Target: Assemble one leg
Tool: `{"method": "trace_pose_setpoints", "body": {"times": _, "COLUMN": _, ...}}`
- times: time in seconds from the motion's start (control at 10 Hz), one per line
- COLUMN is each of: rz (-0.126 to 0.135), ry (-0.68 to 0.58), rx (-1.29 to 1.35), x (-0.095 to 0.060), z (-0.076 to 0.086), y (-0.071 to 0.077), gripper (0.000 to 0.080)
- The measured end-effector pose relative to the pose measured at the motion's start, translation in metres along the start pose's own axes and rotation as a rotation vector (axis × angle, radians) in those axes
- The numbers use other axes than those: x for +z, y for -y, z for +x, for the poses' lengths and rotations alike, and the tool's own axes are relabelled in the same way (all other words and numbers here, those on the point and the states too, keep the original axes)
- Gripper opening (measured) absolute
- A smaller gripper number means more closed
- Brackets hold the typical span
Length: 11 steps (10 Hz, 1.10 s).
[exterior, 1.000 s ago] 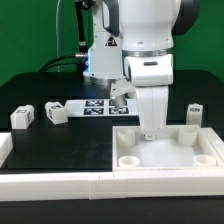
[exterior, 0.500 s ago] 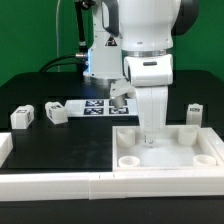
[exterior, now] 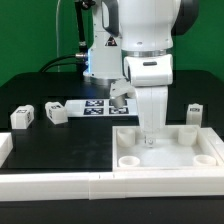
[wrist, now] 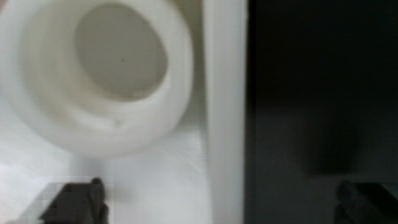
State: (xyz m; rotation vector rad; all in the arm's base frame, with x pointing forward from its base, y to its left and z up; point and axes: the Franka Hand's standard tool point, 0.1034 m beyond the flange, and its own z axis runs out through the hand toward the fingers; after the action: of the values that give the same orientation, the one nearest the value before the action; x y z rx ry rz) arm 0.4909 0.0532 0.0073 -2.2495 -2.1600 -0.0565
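The large white tray-like piece (exterior: 166,160) with corner sockets lies at the exterior view's right front. My gripper (exterior: 149,135) is lowered onto its far wall. In the wrist view my gripper (wrist: 217,205) is open, with one dark fingertip (wrist: 71,202) over the white piece and the other over the dark table, so the jaws straddle the wall (wrist: 222,110) beside a round socket (wrist: 107,70). Two white legs (exterior: 22,117) (exterior: 55,112) with marker tags stand at the exterior view's left, and another leg (exterior: 195,112) stands at the right. None is held.
The marker board (exterior: 95,107) lies flat behind the gripper. A white rail (exterior: 60,182) runs along the front edge, with a white block (exterior: 5,150) at the exterior view's left. The arm's body stands over the table's back middle.
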Motion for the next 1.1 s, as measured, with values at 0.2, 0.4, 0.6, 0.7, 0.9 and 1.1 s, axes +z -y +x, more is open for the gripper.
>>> {"method": "trace_pose_setpoints", "body": {"times": 0.2, "rz": -0.031, "ry": -0.002, "rx": 0.071, "x": -0.016, "z": 0.002, "y": 0.006, "gripper": 0.0648}}
{"method": "trace_pose_setpoints", "body": {"times": 0.4, "rz": -0.054, "ry": 0.001, "rx": 0.134, "x": -0.037, "z": 0.004, "y": 0.023, "gripper": 0.0648}}
{"method": "trace_pose_setpoints", "body": {"times": 0.6, "rz": -0.053, "ry": 0.001, "rx": 0.173, "x": -0.038, "z": 0.004, "y": 0.027, "gripper": 0.0648}}
{"method": "trace_pose_setpoints", "body": {"times": 0.7, "rz": -0.052, "ry": 0.001, "rx": 0.181, "x": -0.037, "z": 0.004, "y": 0.027, "gripper": 0.0648}}
{"method": "trace_pose_setpoints", "body": {"times": 0.9, "rz": -0.05, "ry": -0.009, "rx": 0.4, "x": -0.037, "z": 0.005, "y": 0.027, "gripper": 0.0648}}
{"method": "trace_pose_setpoints", "body": {"times": 1.1, "rz": -0.046, "ry": -0.018, "rx": 0.584, "x": -0.037, "z": 0.005, "y": 0.027, "gripper": 0.0648}}
